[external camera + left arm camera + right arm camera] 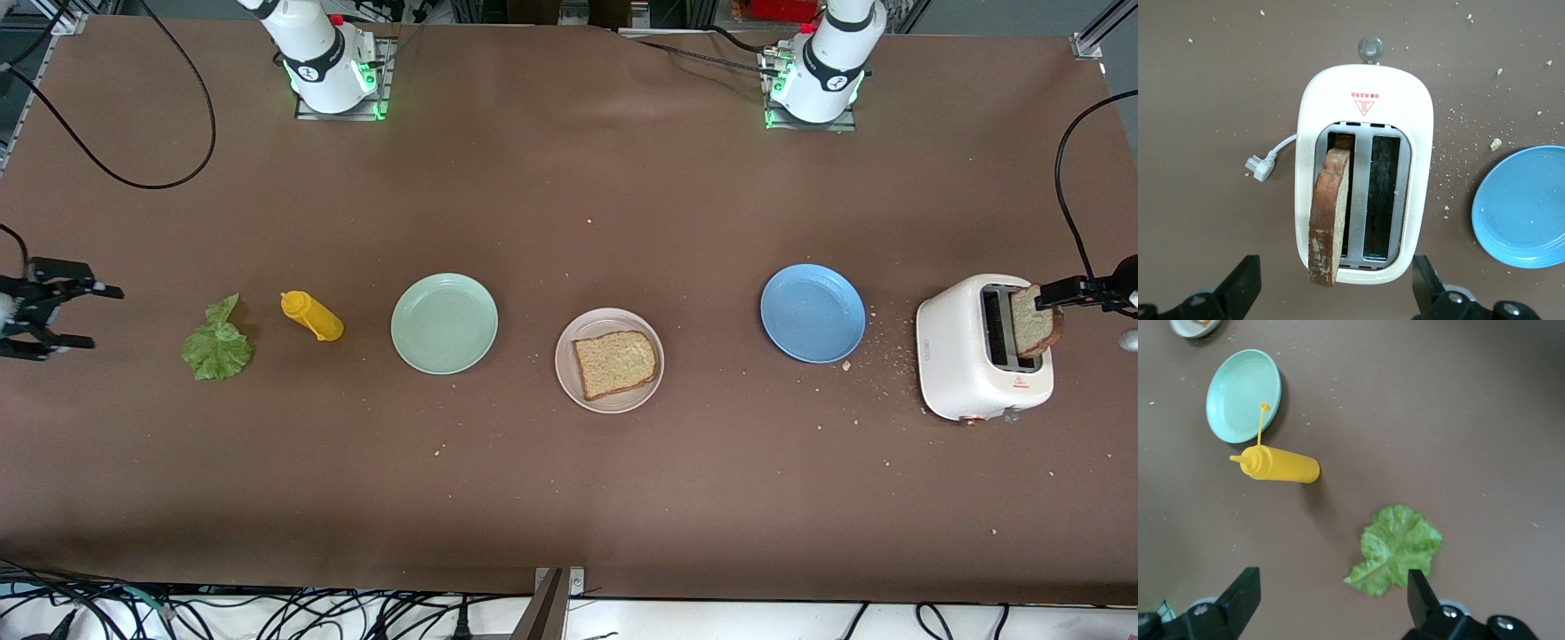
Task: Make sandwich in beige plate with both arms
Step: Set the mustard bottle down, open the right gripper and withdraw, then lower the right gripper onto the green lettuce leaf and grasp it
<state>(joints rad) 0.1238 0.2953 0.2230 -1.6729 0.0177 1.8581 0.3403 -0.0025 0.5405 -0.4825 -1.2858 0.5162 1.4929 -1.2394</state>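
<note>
Beige plate (610, 360) sits mid-table w/ 1 bread slice (615, 363) on it, btwn the mint plate (444, 323) & blue plate (813, 313). You've got the left gripper (1058, 294) over the toaster (982, 348), fingers spread above a 2nd slice (1034, 321). Right gripper (60, 314) hangs open above the table near the lettuce (218, 342).

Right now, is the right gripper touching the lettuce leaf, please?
Apart. The front view shows the right gripper, fingers open, at the table's edge, with bare table between it and the lettuce leaf.
</note>
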